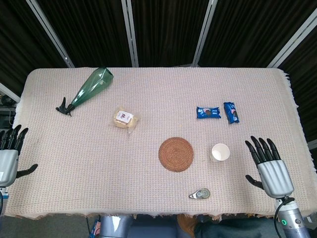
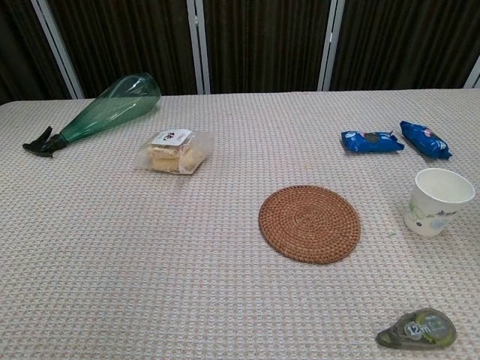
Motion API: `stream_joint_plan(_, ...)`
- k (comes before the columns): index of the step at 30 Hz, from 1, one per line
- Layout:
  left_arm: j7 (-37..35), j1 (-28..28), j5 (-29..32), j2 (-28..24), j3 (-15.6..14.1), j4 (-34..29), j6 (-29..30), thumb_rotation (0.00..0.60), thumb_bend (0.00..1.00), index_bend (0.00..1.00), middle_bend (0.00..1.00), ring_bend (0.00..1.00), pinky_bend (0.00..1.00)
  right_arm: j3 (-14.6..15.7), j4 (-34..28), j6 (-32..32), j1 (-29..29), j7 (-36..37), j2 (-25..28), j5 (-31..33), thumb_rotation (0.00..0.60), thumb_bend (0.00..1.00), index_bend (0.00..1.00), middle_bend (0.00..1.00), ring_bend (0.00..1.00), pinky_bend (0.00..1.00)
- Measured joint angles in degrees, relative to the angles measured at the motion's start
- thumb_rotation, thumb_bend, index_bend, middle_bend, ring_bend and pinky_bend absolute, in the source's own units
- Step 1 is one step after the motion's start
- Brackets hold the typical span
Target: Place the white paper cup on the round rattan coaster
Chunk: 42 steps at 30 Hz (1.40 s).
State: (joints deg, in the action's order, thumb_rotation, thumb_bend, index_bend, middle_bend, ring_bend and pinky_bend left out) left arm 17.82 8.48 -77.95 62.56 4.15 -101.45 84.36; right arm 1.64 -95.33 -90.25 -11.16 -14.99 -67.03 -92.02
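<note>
White paper cup [image 1: 220, 152] upright on tabletop [image 1: 148, 193], just right of round rattan coaster [image 1: 176, 154], not touching. Right hand [image 1: 270, 168] near cup's right, fingers spread, holding nothing. Left hand [image 1: 10, 153] at far left edge, fingers apart, empty. Green bottle [image 1: 89, 88] lying back left; 2 blue snack packs [image 1: 218, 112] behind cup

Even, diffuse overhead light, both views bright and sharp. Shadows soft and short: faint one under the paper cup [image 2: 438, 201] and the coaster [image 2: 309, 223]. Backdrop at the top of both frames nearly black. Slight glare on the green bottle [image 1: 91, 87]. Mild softness toward the head view's corners.
</note>
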Motion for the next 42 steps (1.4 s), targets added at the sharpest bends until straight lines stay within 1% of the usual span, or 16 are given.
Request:
stream_joint_plan(6,0.21,-0.28,1.0,-0.08,0.2,-0.1,0.08,0.6,0.0,0.0,0.0,0.0,0.0,-0.41,0.39,0.02,0.27,-0.03,-0.29,-0.68,0.6,0.0,0.0,0.0,0.0,0.0)
stream_joint_plan(10,-0.01,-0.36,0.86,-0.23,0.37,-0.51,0.3,0.6,0.0,0.0,0.0,0.0,0.0,-0.34,0.1,1.8,-0.23,0.5,-0.5,-0.65,0.6,0.0,0.0,0.0,0.0,0.0)
stream_joint_plan(13,-0.21,-0.29,-0.27,-0.31,0.18,-0.7,0.33,0.6,0.0,0.0,0.0,0.0,0.0,-0.39,-0.43,5.08,-1.47,1.72,-0.65,-0.07,0.6,0.0,0.0,0.0,0.0,0.0)
stream_joint_plan(16,-0.23,-0.02,-0.9,-0.36,0.02,-0.89,-0.02,0.6,0.0,0.0,0.0,0.0,0.0,-0.91,-0.96,9.96,-3.56,2.56,-0.84,1.37,0.6,0.0,0.0,0.0,0.0,0.0)
stream_joint_plan(20,0.17,0.23,-1.22,-0.27,0.12,-0.94,-0.13,0.6,0.0,0.0,0.0,0.0,0.0,-2.8,-1.4,18.3,-7.67,3.16,-1.42,5.48,0.6,0.0,0.0,0.01,0.0,0.0)
stream_joint_plan(22,-0.21,0.3,-1.3,-0.27,0.11,-0.91,-0.31,0.6,0.0,0.0,0.0,0.0,0.0,-3.98,-1.26,22.01,-9.65,3.26,-1.89,8.15,0.6,0.0,0.0,0.04,0.0,0.0)
stream_joint_plan(25,-0.65,0.5,-0.99,-0.22,0.39,-0.35,-0.63,0.6,0.0,0.0,0.0,0.0,0.0,-6.01,-0.64,27.09,-12.85,2.9,-2.9,12.77,0.6,0.0,0.0,0.13,0.02,0.0)
stream_joint_plan(29,-0.61,0.83,0.08,-0.03,0.89,0.26,-1.23,0.6,0.0,0.0,0.0,0.0,0.0,-7.69,0.39,31.39,-15.73,0.97,-4.38,17.34,0.6,0.0,0.03,0.17,0.09,0.0)
stream_joint_plan(31,-0.53,0.99,0.63,0.07,1.14,0.45,-1.51,0.6,0.0,0.0,0.0,0.0,0.0,-8.02,0.78,32.53,-16.35,0.1,-5.0,18.76,0.6,0.01,0.06,0.19,0.12,0.01)
stream_joint_plan(35,-0.13,1.17,1.14,0.23,1.4,0.57,-1.77,0.6,0.0,0.0,0.0,0.0,0.0,-8.56,2.24,34.02,-17.64,-2.08,-6.68,21.27,0.6,0.09,0.12,0.23,0.16,0.06)
stream_joint_plan(38,0.18,1.23,1.43,0.35,1.46,0.57,-1.86,0.6,0.0,0.0,0.0,0.0,0.0,-8.66,3.41,34.18,-18.12,-3.68,-7.6,22.14,0.6,0.15,0.17,0.27,0.21,0.13)
stream_joint_plan(40,0.32,1.27,1.66,0.39,1.49,0.6,-2.0,0.6,0.0,0.0,0.0,0.0,0.0,-8.61,4.09,34.23,-18.28,-4.52,-7.96,22.71,0.6,0.17,0.22,0.31,0.25,0.2)
stream_joint_plan(42,0.53,1.34,1.96,0.45,1.54,0.58,-2.2,0.6,0.0,0.0,0.0,0.0,0.0,-8.54,4.46,34.36,-18.39,-4.88,-8.17,23.48,0.6,0.18,0.25,0.35,0.29,0.22)
